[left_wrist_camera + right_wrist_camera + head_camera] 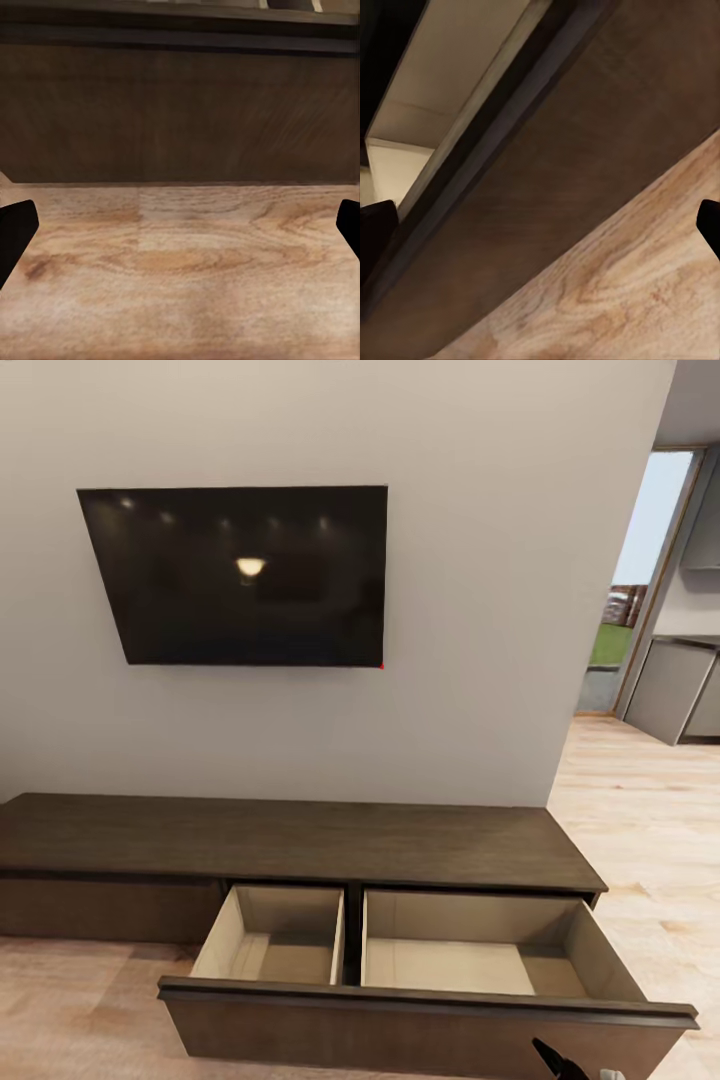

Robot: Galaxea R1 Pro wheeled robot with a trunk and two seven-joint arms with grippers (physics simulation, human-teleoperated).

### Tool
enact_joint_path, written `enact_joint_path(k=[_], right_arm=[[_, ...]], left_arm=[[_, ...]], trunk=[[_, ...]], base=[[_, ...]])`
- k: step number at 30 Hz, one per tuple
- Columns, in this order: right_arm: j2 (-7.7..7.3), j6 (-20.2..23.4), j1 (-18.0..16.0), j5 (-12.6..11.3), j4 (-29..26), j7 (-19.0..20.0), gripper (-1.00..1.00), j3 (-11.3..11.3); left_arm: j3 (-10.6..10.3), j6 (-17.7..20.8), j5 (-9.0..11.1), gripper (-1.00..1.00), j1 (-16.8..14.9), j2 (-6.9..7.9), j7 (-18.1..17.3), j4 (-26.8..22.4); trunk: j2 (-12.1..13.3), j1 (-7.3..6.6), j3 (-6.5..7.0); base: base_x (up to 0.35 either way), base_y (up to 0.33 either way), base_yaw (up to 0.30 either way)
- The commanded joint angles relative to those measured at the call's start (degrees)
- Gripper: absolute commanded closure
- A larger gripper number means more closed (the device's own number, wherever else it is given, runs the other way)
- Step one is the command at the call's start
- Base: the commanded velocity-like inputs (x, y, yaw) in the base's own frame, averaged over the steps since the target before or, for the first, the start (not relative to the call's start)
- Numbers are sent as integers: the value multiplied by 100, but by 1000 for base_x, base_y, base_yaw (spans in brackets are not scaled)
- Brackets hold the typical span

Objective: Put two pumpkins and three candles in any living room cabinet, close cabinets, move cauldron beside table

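Observation:
The long dark-brown cabinet [300,840] stands against the wall below me. Its wide right drawer [420,1025] is pulled out, and nothing lies in the visible part of its two pale beige compartments [460,960]. The left drawer front [100,910] is shut. My left gripper [180,232] is open, low over the wooden floor [180,262], facing the drawer front [180,112]. Open too, my right gripper [540,225] sits close to that front [555,195], under its rim, with the beige inside [450,97] beyond. One dark right finger [558,1057] shows by the drawer. Pumpkins, candles, cauldron and table are out of view.
A black television [240,575] hangs on the wall above the cabinet. To the right, light wooden floor [640,820] runs to a doorway [640,580] with grey kitchen cupboards [670,685] beyond. The open drawer juts out towards me.

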Motion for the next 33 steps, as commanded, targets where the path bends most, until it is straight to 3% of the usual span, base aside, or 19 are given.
enact_joint_path(k=[1,29,33], right_arm=[[1,21,-2,-53,4,21,-100,12],[20,-175,5,-62,17,8,-100,-7],[14,-176,6,-77,20,8,-100,-28]], left_arm=[[3,-7,19,-100,0,1,-26,-2],[12,66,11,-100,-17,8,-24,334],[9,63,-5,-100,-17,9,-27,334]], trunk=[[39,-23,14],[1162,-638,584],[1162,-638,608]], base=[[0,0,0],[0,0,-62],[0,0,-180]])
